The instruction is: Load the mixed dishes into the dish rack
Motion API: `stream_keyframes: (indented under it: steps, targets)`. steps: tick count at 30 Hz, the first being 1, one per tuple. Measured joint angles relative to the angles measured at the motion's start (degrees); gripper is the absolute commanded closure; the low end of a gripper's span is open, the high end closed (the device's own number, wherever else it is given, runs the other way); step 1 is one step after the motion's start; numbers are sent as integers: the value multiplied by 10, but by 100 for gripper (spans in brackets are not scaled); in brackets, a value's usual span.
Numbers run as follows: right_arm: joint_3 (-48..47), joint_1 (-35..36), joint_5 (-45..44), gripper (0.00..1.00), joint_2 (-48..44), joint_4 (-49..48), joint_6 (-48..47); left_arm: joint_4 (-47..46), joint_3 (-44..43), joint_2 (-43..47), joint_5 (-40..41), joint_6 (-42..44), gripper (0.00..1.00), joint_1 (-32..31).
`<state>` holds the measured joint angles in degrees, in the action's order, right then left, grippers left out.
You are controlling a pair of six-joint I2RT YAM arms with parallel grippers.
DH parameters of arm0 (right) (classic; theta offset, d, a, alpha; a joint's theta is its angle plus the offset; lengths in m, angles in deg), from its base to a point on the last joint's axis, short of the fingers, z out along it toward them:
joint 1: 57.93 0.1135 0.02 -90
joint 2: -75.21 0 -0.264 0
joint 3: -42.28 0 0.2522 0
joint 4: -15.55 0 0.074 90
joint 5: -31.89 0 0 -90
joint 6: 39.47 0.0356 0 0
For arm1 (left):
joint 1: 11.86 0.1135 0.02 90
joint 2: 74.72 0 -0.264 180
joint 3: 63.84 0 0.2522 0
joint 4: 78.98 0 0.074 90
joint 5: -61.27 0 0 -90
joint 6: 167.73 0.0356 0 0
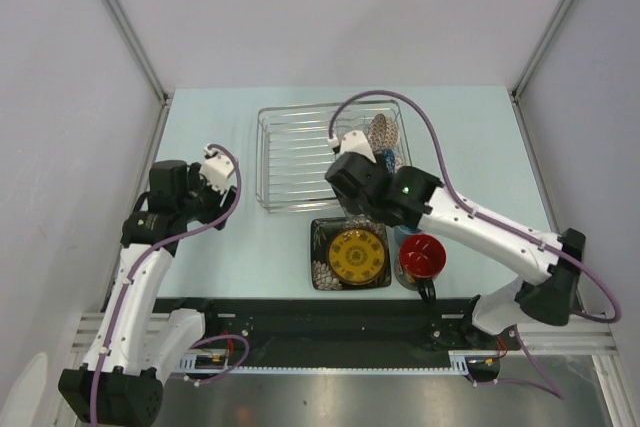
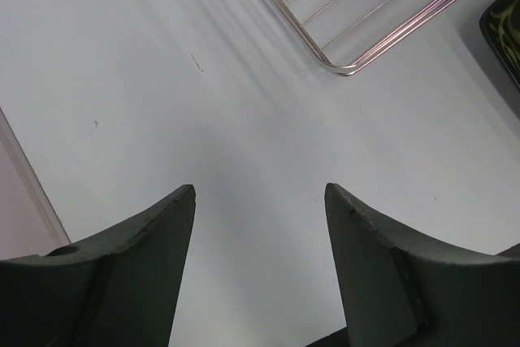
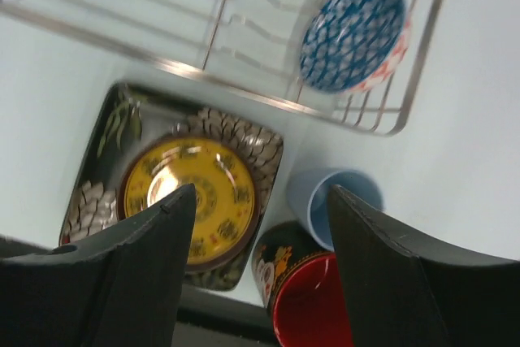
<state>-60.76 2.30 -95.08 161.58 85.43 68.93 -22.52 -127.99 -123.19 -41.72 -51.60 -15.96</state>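
Note:
The dish rack point(image 1: 295, 157) point(image 3: 203, 79) is a silver wire basket at the table's middle back. In its right end lie a speckled grey-brown bowl point(image 1: 381, 130) and a blue patterned bowl point(image 3: 353, 34). In front of the rack sit the square black plate with a round yellow plate on it, the light blue cup point(image 3: 321, 201) and the dark mug with a red inside point(image 1: 422, 257) point(image 3: 313, 314). My right gripper point(image 3: 260, 193) hangs open and empty above the plates and cup. My left gripper point(image 2: 260, 188) is open over bare table left of the rack.
The rack's near left corner point(image 2: 341, 67) and an edge of the black plate point(image 2: 504, 30) show in the left wrist view. White walls enclose the table on three sides. The right arm's cable point(image 1: 430, 137) loops over the rack's right end.

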Motion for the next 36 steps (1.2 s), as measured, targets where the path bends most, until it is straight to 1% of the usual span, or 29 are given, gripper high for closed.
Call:
stream_keyframes:
  steps: [3,7,10,16,25,30,36]
  targets:
    - [90,-14,57,30,-40,-22,11,4,-5,-4,-10,0,30,-1]
    - [147,-19,99,29,-9,-41,22,3,-20,-10,-12,0,29,-7]
    - [161,-14,126,28,18,-56,32,2,-26,-11,-12,1,29,-9]
    - [188,-12,152,26,30,-83,55,3,-26,-12,-12,1,29,-10]
    - [279,-25,167,23,57,-127,95,3,-26,-9,-12,14,29,-10]
    - [308,-43,179,22,58,-150,117,3,-26,-10,-12,15,29,-10]
    - [333,-92,224,21,40,-184,125,3,-26,-11,-12,16,29,-11]
